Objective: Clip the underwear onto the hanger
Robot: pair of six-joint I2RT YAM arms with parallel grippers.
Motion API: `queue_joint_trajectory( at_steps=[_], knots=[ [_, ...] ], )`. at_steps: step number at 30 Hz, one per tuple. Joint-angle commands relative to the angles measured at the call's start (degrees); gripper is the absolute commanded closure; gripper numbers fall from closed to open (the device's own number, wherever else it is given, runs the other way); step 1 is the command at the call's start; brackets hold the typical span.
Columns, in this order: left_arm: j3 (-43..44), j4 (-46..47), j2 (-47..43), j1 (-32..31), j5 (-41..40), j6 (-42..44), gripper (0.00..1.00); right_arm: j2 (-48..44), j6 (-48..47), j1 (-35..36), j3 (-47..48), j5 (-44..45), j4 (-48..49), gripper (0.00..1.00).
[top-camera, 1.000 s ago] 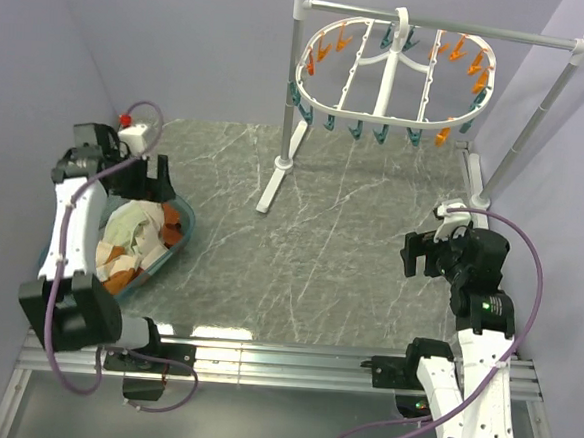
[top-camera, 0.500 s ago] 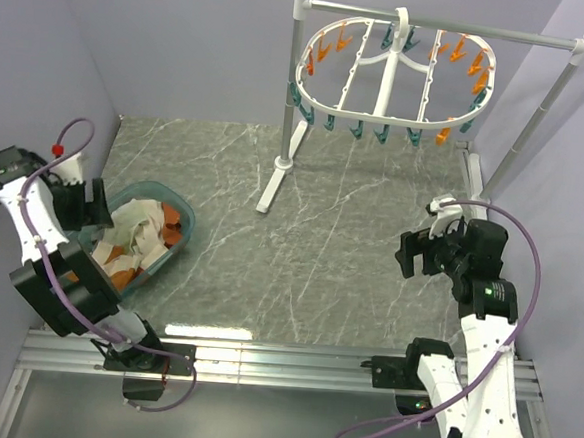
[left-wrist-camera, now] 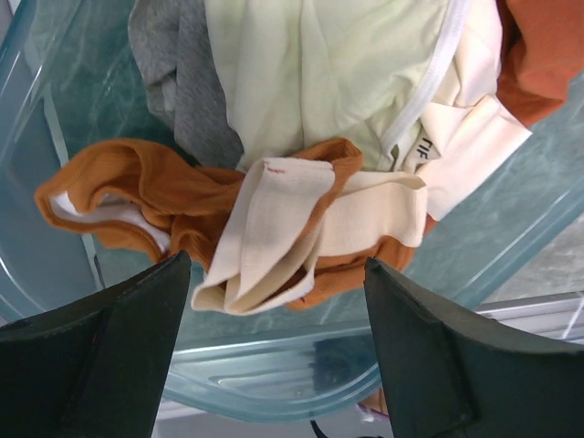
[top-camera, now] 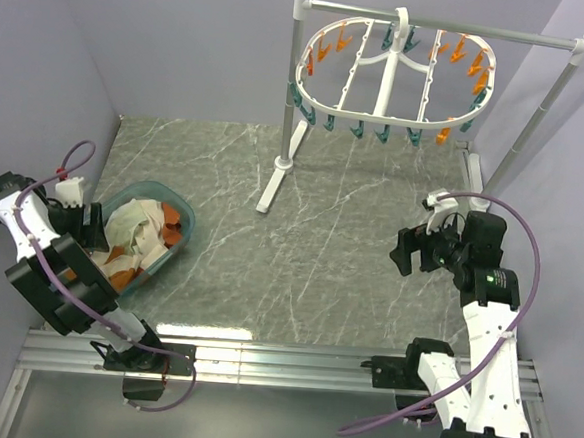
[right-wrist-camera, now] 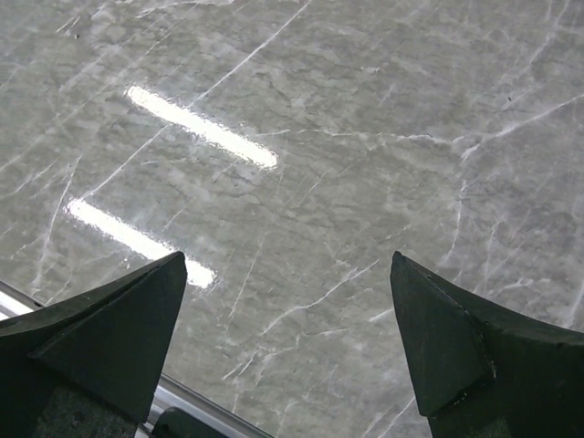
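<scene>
Barely started: underwear (left-wrist-camera: 274,228) lies bunched in the teal bin (left-wrist-camera: 493,255) among other cloths, left gripper (left-wrist-camera: 276,265) spread wide just above it holding nothing, right gripper (right-wrist-camera: 287,260) wide and empty-handed over the table (right-wrist-camera: 365,137), hanger (top-camera: 386,85) well apart with nothing clipped.

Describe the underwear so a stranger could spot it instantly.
A teal bin of laundry stands at the left of the table. Inside its rim lies the underwear: rust-orange with a cream waistband, unlike the pale green-cream cloth and grey cloth beside it.
</scene>
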Motion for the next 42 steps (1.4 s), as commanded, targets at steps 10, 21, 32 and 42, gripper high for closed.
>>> queue_joint_trajectory(
  at_steps=[10,21,32,42],
  knots=[
    [-0.66,4.01,5.67,-2.27,5.47,4.22,0.22,0.44,0.45,0.71,5.03,-2.10,-1.95,0.01],
    [-0.23,2.26,5.42,-4.29,6.96,5.44,0.69,-0.08,-0.69,0.79,6.08,-2.54,-3.00,0.02],
    [13.21,-7.23,-3.55,-4.91,8.63,7.20,1.00,-1.22,-1.75,0.79,8.19,-5.61,-3.00,0.03],
    [33.49,-12.95,-6.63,-13.07,11.53,1.42,1.00,0.36,-0.25,1.32,12.93,-13.43,-0.81,0.04]
  ],
)
